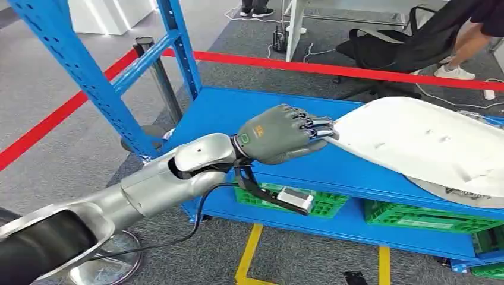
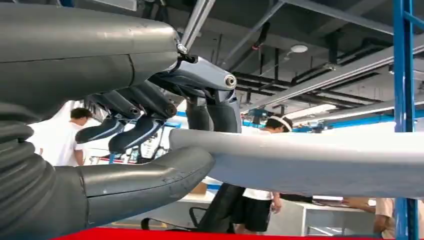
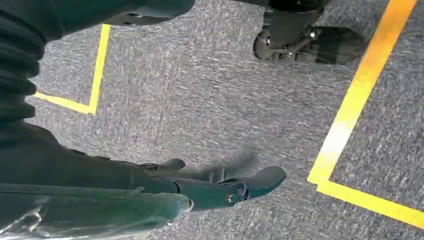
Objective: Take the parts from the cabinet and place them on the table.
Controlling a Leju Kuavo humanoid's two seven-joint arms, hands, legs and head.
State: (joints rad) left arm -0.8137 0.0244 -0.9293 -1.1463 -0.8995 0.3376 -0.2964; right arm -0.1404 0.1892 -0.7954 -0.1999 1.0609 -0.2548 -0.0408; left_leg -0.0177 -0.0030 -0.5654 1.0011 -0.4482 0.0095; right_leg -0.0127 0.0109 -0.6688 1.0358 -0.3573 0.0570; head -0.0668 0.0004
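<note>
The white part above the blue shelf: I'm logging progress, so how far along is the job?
Early stage. Nothing looks delivered yet: the white part is held above the blue shelf of the cabinet. In hand: the left hand grips the part's near edge, fingers above and thumb beneath it. The right hand hangs over the floor, holding nothing. Left: carrying the part to the table.

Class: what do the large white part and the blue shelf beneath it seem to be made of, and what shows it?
White part: probably moulded plastic, matt; smooth curved shell with thin edge.
Blue shelf: likely painted steel; glossy flat deck, perforated uprights.
</note>
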